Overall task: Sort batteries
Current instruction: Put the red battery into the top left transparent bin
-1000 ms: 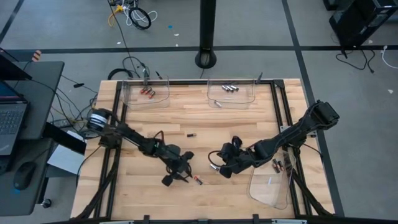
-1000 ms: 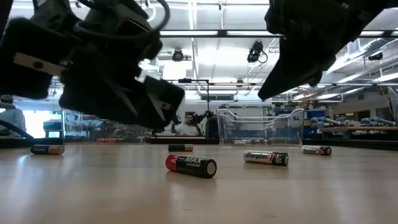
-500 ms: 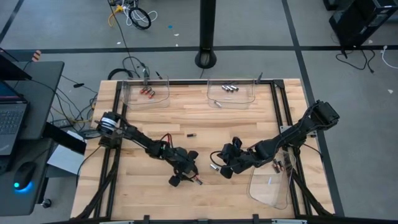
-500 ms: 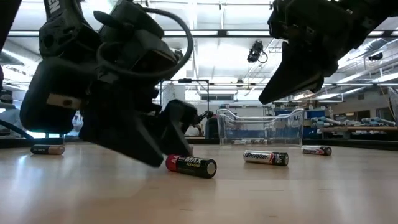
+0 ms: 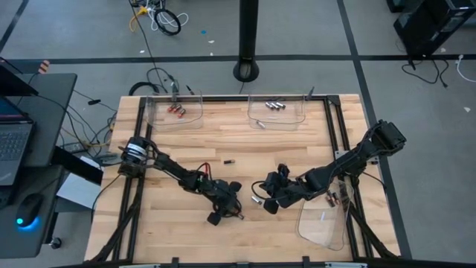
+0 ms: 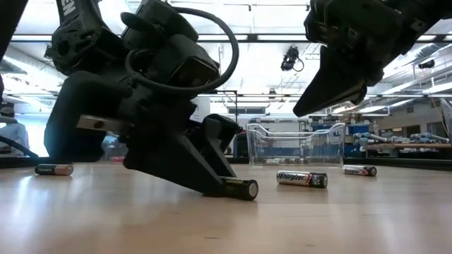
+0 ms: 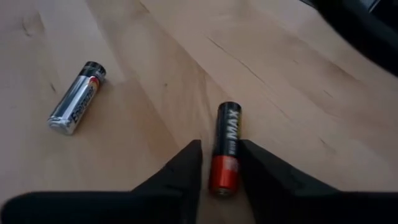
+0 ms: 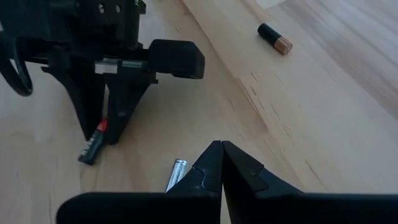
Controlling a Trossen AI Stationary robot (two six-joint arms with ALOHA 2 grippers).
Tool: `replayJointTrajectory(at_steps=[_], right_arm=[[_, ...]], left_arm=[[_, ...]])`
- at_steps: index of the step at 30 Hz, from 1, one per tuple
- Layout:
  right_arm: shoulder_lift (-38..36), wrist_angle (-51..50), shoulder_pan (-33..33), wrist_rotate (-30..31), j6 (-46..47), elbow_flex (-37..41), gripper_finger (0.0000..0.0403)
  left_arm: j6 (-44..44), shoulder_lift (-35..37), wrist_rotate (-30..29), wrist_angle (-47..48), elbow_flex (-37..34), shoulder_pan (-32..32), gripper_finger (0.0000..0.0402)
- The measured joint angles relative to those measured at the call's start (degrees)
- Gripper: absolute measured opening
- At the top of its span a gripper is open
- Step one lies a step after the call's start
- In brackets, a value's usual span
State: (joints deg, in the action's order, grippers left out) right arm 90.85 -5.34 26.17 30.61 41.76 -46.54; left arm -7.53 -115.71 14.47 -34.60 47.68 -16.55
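Note:
A red-and-black battery lies flat on the wood near the table's front middle. My left gripper has come down on it, with one finger on each side of its red end and a narrow gap between the fingers. My right gripper hovers shut and empty to the right. A silver battery lies on the table below it. More loose batteries lie on the wood: a silver one and a dark copper-tipped one. My left gripper comes slanting down from the table's left and lies along the battery. One finger rests against the side of the red end. A thin strip of wood shows between the other finger and the battery, which lies flat on the table.
Two clear trays stand at the far edge, one with red batteries and one with silver ones. A third tray sits at the near right, with batteries beside its rim. Bare wood lies between the arms and the far trays.
My left gripper has moved a little toward the table's right. It has sunk until its fingers stand on either side of the red-and-black battery. The battery has shifted a little along the table. My right gripper has kept still.

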Motion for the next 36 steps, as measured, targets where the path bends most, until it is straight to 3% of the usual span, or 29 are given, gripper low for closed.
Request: replayJointTrajectory(at_steps=[4,10,21,29,36], right_arm=[[0.00,0.17,0.00,0.00,-0.37,0.00,0.0018],[0.00,0.16,0.00,-0.02,-1.73,0.00,0.0022],[0.00,0.16,0.00,-0.17,-3.61,0.00,0.0021],[0.00,0.15,0.00,0.24,-4.20,0.00,0.0015],[0.00,0.14,-0.67,0.32,-5.38,0.00,0.0022]], left_arm=[[0.77,0.20,-0.49,0.45,0.00,0.01,0.0056],[2.03,4.85,-4.55,6.41,-0.40,-0.13,0.0054],[0.02,29.73,-17.57,29.91,-0.28,1.31,0.0054],[4.88,47.26,-28.49,47.34,-0.28,10.12,0.0054],[6.11,56.37,-30.94,57.62,-0.28,24.23,0.0054]])
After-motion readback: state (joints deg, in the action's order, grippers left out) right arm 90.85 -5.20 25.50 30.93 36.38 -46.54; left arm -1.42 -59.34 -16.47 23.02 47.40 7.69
